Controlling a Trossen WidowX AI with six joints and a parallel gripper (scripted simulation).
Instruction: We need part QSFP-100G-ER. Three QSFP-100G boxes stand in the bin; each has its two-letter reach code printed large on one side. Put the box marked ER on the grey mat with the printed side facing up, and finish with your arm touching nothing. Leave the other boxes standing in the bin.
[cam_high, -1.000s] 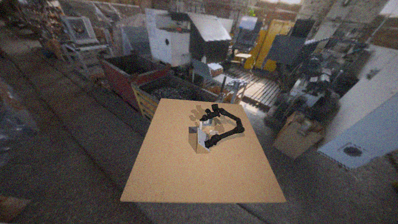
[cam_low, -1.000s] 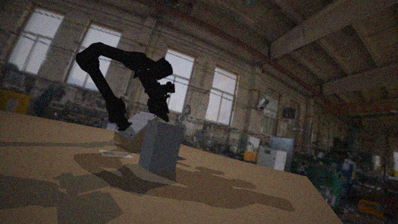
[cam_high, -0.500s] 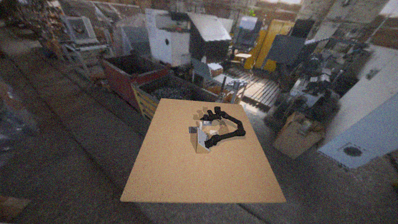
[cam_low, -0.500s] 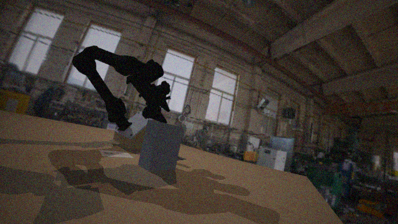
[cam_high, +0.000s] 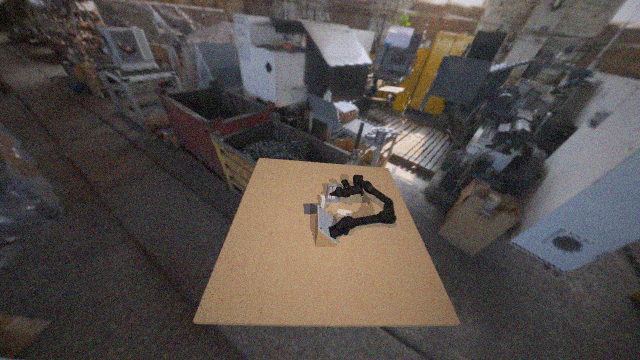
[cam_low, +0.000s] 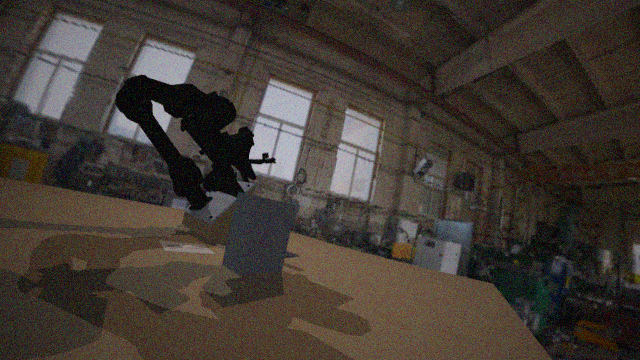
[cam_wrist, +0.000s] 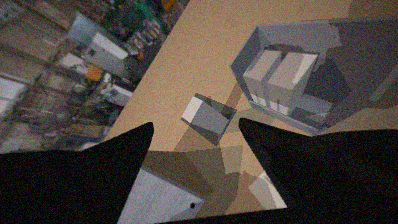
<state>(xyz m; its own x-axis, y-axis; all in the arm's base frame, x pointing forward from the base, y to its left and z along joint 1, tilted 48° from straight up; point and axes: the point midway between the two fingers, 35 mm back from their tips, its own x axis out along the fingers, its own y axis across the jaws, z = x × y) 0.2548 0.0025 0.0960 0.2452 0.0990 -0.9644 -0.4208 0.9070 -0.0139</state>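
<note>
Top view, arm: the black arm (cam_high: 387, 205) (cam_low: 162, 137) bends over the right half of the tabletop (cam_high: 320, 285) (cam_low: 400, 285) (cam_wrist: 200, 55), near the frame's centre.
Top view, gripper: the gripper (cam_high: 333, 194) (cam_low: 245, 186) (cam_wrist: 197, 124) is over the bin (cam_high: 328, 189) (cam_low: 261, 235) (cam_wrist: 295, 37), partly covering it.
Top view, mat: the grey mat (cam_high: 310, 208) (cam_wrist: 212, 122) lies left of a slanted pale panel (cam_high: 325, 219) (cam_low: 216, 205) (cam_wrist: 160, 197).
Exterior view, obstruction: the bin's grey wall, centre-left, hides its contents.
Exterior view, card: a white flat piece (cam_high: 344, 212) (cam_low: 187, 247) (cam_wrist: 266, 190) lies left of the bin.
Wrist view, jaws: wide apart, nothing between them.
Wrist view, boxes: two pale boxes (cam_wrist: 261, 70) (cam_wrist: 292, 75) stand side by side in the bin, upper right.
Wrist view, ER box: no code is readable, so its place cannot be told.
Wrist view, mat: centre, with a pale patch at its left end, unclear what.
Wrist view, panel: lower left, partly behind a finger.
</note>
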